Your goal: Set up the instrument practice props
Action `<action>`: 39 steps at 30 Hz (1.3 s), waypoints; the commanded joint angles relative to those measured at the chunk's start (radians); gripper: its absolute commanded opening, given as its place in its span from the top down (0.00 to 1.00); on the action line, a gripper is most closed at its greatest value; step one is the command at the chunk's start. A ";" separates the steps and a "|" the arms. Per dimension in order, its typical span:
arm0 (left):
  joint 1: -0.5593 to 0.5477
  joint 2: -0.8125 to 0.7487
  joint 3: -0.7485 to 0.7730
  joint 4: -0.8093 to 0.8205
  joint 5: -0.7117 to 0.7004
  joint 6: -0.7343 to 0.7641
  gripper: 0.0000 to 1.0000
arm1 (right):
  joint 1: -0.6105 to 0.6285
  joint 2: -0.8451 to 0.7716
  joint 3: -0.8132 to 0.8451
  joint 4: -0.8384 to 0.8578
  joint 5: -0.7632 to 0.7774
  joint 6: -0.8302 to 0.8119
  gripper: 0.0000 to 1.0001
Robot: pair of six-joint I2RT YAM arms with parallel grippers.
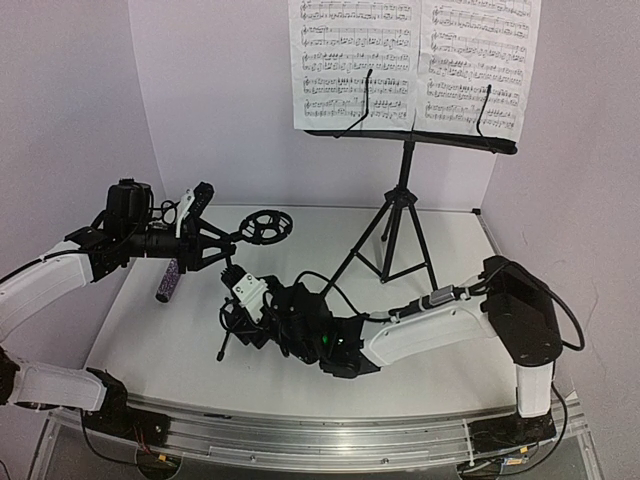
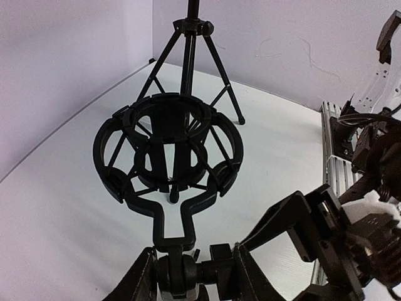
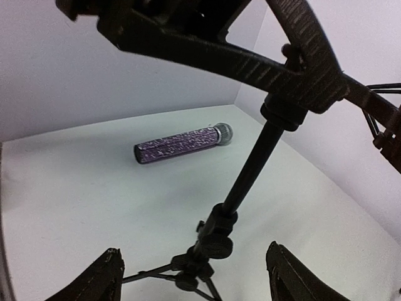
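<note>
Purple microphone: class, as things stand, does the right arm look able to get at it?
Probably not directly. The microphone lies flat beyond the small mic stand, whose pole stands inside the open right hand, and the left arm reaches across just above it in the top view.

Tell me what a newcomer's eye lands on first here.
First come the two sheet-music pages, bright white on the tall music stand at the back right. Next is the small mic stand at centre-left, gripped just below its ring by the left gripper, with the open right gripper straddling its base. The glittery purple microphone lies on its side further left.
</note>
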State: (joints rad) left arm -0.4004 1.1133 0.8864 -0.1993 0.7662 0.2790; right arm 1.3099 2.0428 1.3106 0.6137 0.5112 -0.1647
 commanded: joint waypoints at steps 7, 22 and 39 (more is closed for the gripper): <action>-0.002 -0.010 0.033 0.090 0.036 -0.021 1.00 | -0.034 0.108 0.108 -0.003 0.075 -0.273 0.56; -0.002 -0.005 0.032 0.098 0.037 -0.032 1.00 | -0.043 0.153 0.175 -0.004 0.065 -0.286 0.74; -0.002 -0.013 0.032 0.106 0.030 -0.023 1.00 | -0.136 0.090 0.028 -0.006 -0.108 0.528 1.00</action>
State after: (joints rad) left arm -0.4004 1.1179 0.8864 -0.1900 0.7659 0.2577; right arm 1.2563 2.1830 1.4258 0.6110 0.5439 -0.2119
